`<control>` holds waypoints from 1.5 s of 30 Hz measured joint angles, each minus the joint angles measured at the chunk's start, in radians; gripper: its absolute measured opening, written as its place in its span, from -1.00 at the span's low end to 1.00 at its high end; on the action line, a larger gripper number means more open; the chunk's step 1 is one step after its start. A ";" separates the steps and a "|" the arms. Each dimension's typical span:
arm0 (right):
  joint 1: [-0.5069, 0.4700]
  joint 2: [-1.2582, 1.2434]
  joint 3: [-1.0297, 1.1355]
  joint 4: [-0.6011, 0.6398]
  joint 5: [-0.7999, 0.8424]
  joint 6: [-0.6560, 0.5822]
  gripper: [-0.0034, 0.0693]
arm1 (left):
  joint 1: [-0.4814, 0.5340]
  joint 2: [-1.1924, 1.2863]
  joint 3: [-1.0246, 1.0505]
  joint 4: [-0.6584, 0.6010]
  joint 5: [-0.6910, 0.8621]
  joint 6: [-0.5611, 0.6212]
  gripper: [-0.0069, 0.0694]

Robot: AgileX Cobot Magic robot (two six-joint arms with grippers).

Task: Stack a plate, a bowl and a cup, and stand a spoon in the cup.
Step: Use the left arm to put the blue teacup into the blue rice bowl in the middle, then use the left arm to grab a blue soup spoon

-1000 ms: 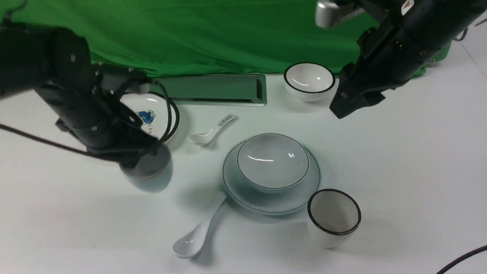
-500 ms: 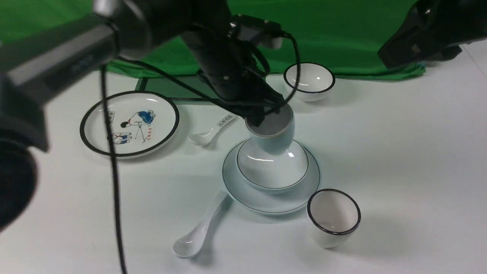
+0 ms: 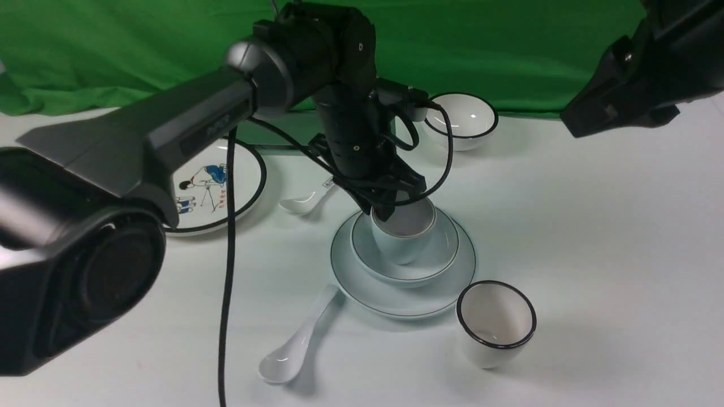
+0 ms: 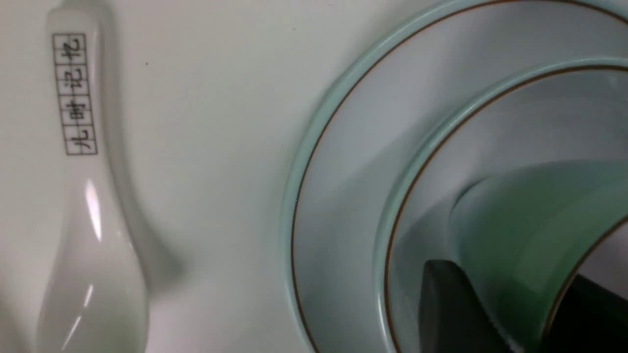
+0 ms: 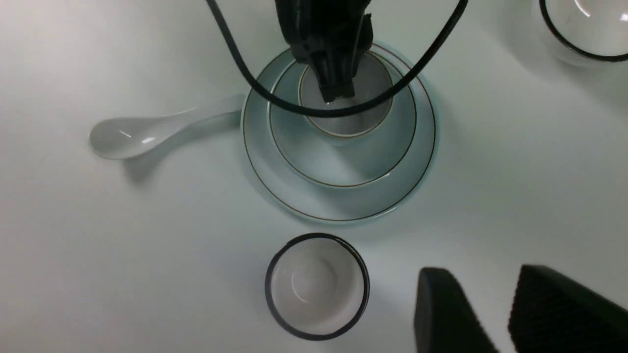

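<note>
Left tool (image 3: 387,210) opening around cup (image 3: 403,240) rim; cup down in bowl (image 3: 438,257) on plate (image 3: 396,299). Stacking step looks nearly done. Next: lift clear, fetch spoon (image 3: 294,345) by plate. Right tool (image 5: 478,277) spread, empty.

Robot's left arm (image 3: 192,124): matte black and dark grey, a boxy link with faint raised lettering meeting a rounded silver-grey joint cap (image 3: 240,53), small pale screws (image 3: 356,148) dotting the black wrist and thin black cables (image 3: 448,152) looping around it. The right arm (image 3: 639,85) shows an angular black shell with one small screw head (image 3: 625,56). The right gripper (image 5: 483,284) has two blunt black fingers (image 5: 444,314), one of them finely ribbed.
</note>
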 joint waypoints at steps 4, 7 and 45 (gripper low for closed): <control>0.000 0.000 0.009 -0.003 -0.008 -0.003 -0.24 | 0.001 -0.052 0.000 0.020 0.001 -0.023 0.00; 0.000 0.000 0.009 -0.003 -0.008 -0.004 -0.24 | 0.001 -0.130 0.000 0.036 0.002 -0.030 0.20; 0.000 0.000 0.012 -0.010 -0.040 -0.030 -0.24 | -0.036 -0.365 0.900 0.074 -0.501 -0.126 -0.28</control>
